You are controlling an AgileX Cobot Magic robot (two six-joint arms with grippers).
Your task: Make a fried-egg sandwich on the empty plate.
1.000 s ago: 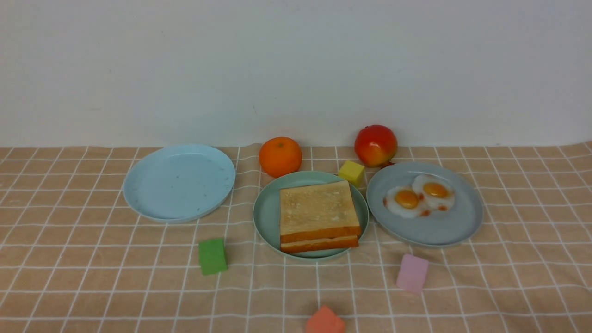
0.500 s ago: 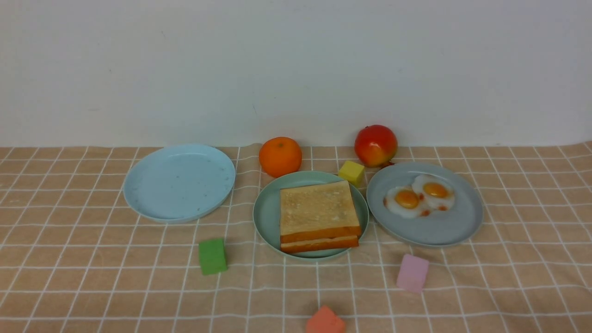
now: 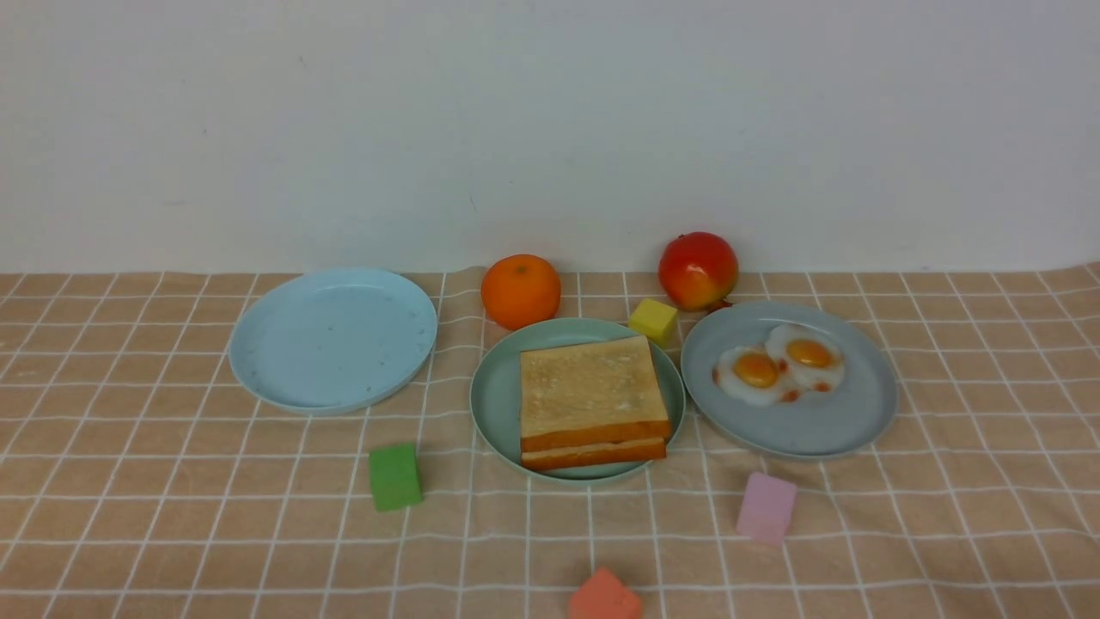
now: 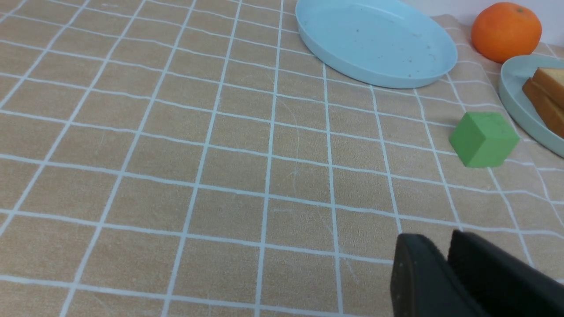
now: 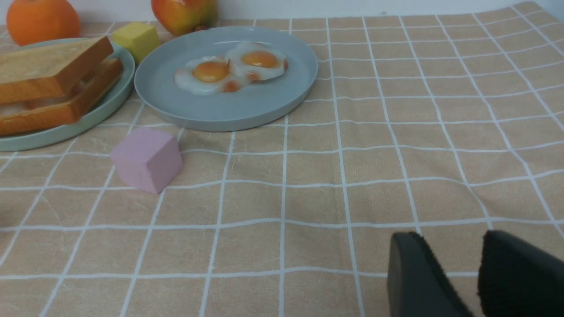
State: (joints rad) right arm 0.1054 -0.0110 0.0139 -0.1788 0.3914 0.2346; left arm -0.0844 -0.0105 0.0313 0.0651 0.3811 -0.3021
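Two toast slices [image 3: 591, 387] lie stacked on the mint-green plate [image 3: 494, 395] at the table's middle. In the right wrist view a pale sliver shows between the slices [image 5: 48, 66], and the fried eggs are in plain view. Neither gripper appears in the front view. My left gripper [image 4: 436, 237] hovers over bare cloth, well short of the plate [image 4: 513, 83], its fingers a narrow gap apart and empty. My right gripper [image 5: 454, 235] stands open over the cloth, far from the plate [image 5: 88, 121], holding nothing.
A sky-blue plate [image 3: 333, 337] sits at the left. A grey-blue plate [image 3: 791, 430] at the right holds joined fried eggs [image 3: 780, 365]. An orange [image 3: 520, 291], apple [image 3: 698, 269] and yellow cube [image 3: 653, 321] stand behind. Green [image 3: 395, 475], pink [image 3: 765, 507] and red [image 3: 604, 597] blocks lie in front.
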